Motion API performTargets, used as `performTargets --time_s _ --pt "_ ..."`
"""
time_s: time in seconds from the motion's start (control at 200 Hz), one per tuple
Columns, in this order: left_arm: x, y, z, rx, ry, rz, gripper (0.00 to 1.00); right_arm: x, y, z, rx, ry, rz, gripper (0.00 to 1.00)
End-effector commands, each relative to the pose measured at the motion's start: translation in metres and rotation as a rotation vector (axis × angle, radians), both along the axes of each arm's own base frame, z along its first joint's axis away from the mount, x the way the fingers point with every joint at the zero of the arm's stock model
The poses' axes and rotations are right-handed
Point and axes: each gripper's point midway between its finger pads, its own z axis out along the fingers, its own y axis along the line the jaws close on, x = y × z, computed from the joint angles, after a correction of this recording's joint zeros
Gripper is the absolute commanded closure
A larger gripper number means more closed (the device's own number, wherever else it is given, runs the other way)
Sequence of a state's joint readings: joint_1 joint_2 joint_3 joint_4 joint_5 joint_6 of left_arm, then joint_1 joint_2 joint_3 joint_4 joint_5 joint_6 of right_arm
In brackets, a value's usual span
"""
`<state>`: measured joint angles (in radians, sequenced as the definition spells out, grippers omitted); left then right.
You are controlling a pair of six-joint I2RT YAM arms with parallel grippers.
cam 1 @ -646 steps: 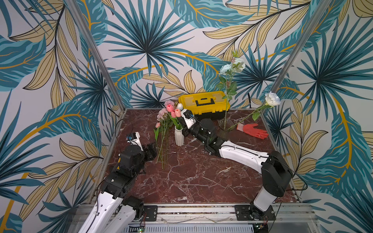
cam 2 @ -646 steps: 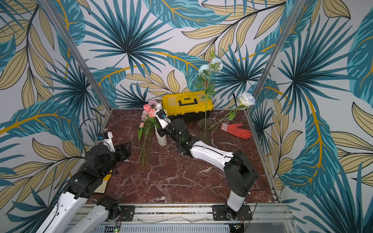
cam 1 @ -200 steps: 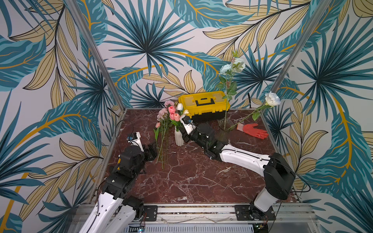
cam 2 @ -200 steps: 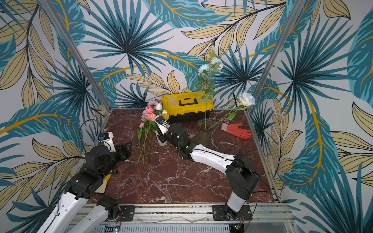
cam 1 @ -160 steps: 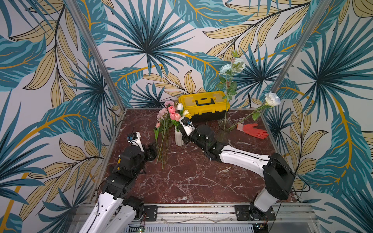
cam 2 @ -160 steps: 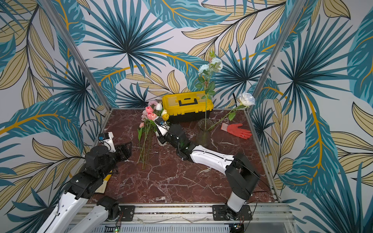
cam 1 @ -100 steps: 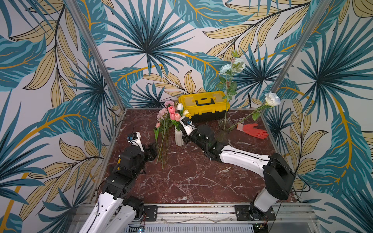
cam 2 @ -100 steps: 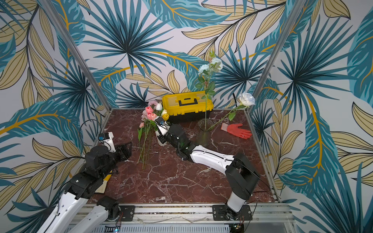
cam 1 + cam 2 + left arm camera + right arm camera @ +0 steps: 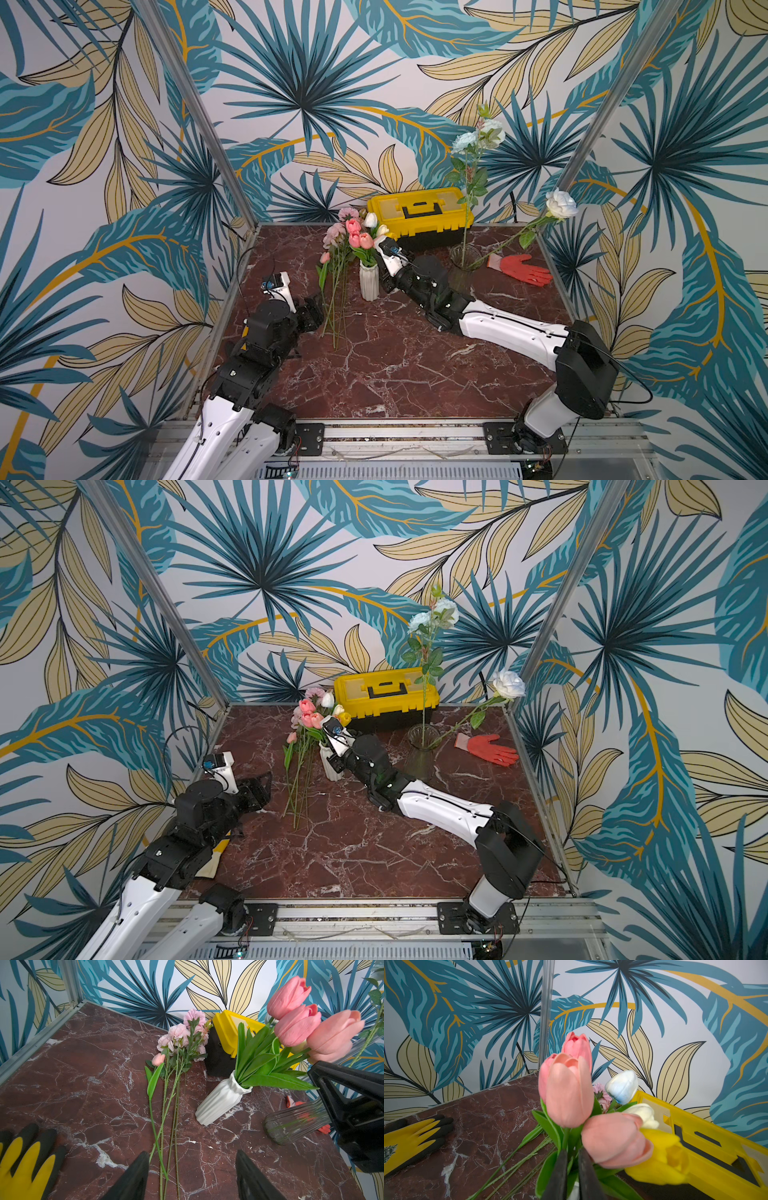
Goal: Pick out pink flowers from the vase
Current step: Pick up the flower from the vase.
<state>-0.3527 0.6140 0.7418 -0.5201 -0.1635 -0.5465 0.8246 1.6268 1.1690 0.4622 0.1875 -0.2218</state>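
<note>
Right wrist — pincer (image 9: 572, 1154) slightly open at tulip stem (image 9: 567, 1136)

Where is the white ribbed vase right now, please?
In a top view the white vase stands mid-table before the yellow toolbox, laid-out pink flowers on its left-arm side, the right gripper at its tulip stems.

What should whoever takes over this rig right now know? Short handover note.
Left gripper: open, empty, low over the table by the ends of the laid-out stems.
Right gripper: slightly open at a tulip stem just above the white vase; I can't tell which bloom it belongs to.
Done: several pink flowers lie on the table beside the vase, one small tulip among them.
Left: three pink tulips in the vase. Leave the white tulips and yellow tulip.
</note>
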Motion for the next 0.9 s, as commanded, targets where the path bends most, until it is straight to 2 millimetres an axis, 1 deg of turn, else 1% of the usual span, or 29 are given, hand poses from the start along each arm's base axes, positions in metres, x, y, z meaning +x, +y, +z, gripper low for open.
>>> performTargets --time_s 0.0,0.21,0.315,0.496,0.656,0.771,0.896 --pt "-0.001 -0.001 -0.005 0.015 -0.008 -0.011 0.33 0.004 -0.006 -0.007 -0.017 0.009 -0.034 0.86" --pt "-0.001 0.0 -0.005 0.014 -0.009 -0.01 0.33 0.0 -0.005 -0.011 -0.002 0.034 -0.015 0.8" --pt "-0.002 0.0 -0.006 0.012 -0.009 -0.01 0.33 -0.005 -0.005 -0.014 0.006 0.035 0.002 0.78" --pt "-0.002 0.0 -0.005 0.011 -0.011 -0.01 0.33 -0.008 -0.007 -0.021 -0.017 0.045 0.007 0.78" --pt "-0.002 0.0 -0.006 0.012 -0.011 -0.01 0.33 -0.001 -0.013 -0.021 -0.017 0.047 -0.042 0.81" --pt "-0.003 0.0 -0.006 0.012 -0.011 -0.01 0.33 0.002 -0.008 -0.017 -0.011 0.041 -0.037 0.8" --pt "-0.003 0.0 -0.006 0.011 -0.013 -0.01 0.33 0.01 -0.001 -0.015 -0.007 0.035 -0.044 0.77"
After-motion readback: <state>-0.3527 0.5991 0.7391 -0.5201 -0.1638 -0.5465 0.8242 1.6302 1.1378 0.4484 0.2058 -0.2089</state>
